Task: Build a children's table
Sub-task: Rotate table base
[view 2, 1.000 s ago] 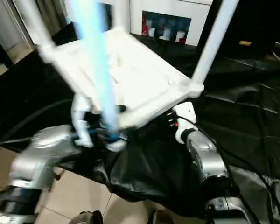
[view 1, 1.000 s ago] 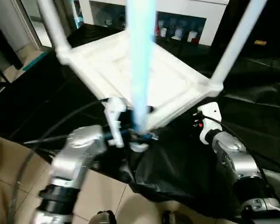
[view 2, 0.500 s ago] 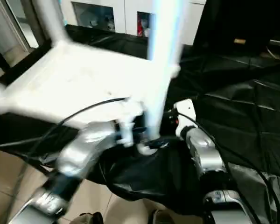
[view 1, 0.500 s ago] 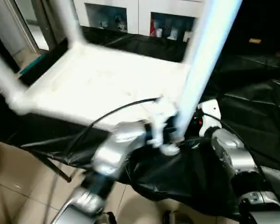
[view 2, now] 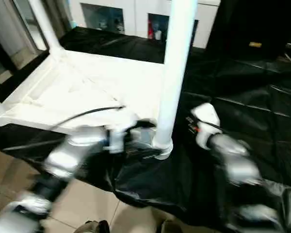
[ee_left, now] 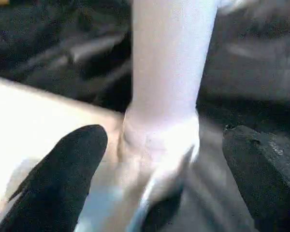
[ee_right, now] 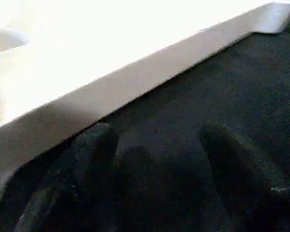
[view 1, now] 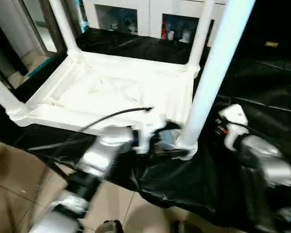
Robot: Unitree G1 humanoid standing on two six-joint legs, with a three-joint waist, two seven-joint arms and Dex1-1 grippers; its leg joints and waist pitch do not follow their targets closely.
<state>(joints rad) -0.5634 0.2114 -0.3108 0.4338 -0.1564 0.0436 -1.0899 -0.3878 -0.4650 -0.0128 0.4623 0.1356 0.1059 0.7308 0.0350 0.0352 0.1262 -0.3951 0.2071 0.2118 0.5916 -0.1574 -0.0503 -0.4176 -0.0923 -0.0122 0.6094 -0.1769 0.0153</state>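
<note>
The children's table (view 1: pixel 116 92) lies upside down on a black cloth, its four white legs pointing up. The nearest leg (view 1: pixel 214 73) stands in the near right corner socket (view 1: pixel 184 145). My left gripper (ee_left: pixel 159 188) is open around the base of that leg. Its two black fingers (ee_left: pixel 63 169) stand on either side with gaps to the socket. My right gripper (ee_right: pixel 159 159) hovers open over the cloth beside the tabletop's white edge (ee_right: pixel 111 92), with nothing between its fingers. My right arm (view 1: pixel 262 162) is to the right of the near leg.
Black cloth (view 1: pixel 262 73) covers the work surface and hangs over its near edge above a tiled floor (view 1: pixel 9 194). A white cabinet with glass doors (view 1: pixel 150 14) stands behind. A black cable (view 1: pixel 111 116) runs over my left forearm.
The table has swung from a corner-on, tilted pose to lying squarer and flat. Its near leg moved right, and my left gripper went with it. My right arm shifted right.
</note>
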